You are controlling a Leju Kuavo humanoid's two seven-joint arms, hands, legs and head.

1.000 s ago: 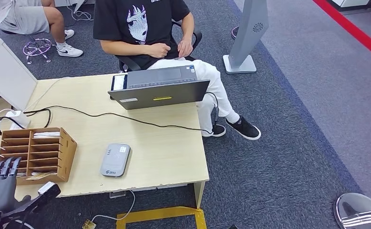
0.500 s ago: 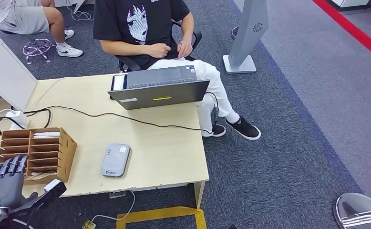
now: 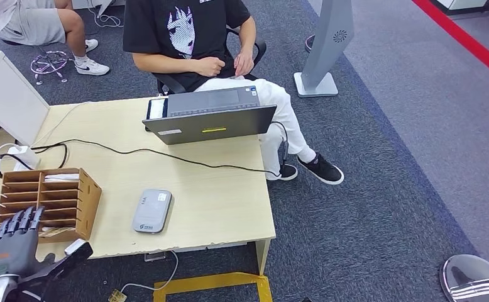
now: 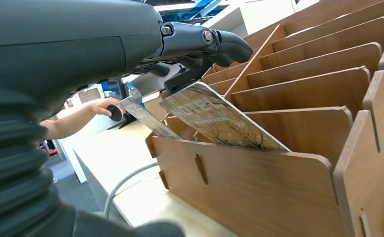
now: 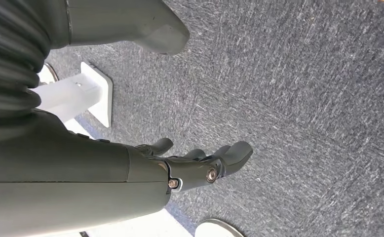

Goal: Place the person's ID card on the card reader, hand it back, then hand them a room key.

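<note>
A wooden slotted organizer [image 3: 72,195] stands at the desk's near left; printed key cards [image 4: 219,118] lean in its front slot. My left hand [image 3: 17,242] hovers at the desk's near edge, just in front of that slot, with fingers stretched out and thumb apart. In the left wrist view its dark fingertips [image 4: 224,47] reach over the top edge of the cards, and I cannot tell whether they touch. The grey card reader [image 3: 152,211] lies flat to the right of the organizer. My right hand [image 5: 200,165] hangs over the carpet, loosely open and holding nothing.
A person [image 3: 192,38] sits behind an open laptop [image 3: 210,116] at the desk's far edge. A black cable [image 3: 166,154] runs across the desk. A white monitor [image 3: 9,97] stands at the far left. Another person's hand [image 4: 101,106] shows beyond the organizer.
My left hand has moved to the right along the organizer's front slot. Nothing else has moved.
</note>
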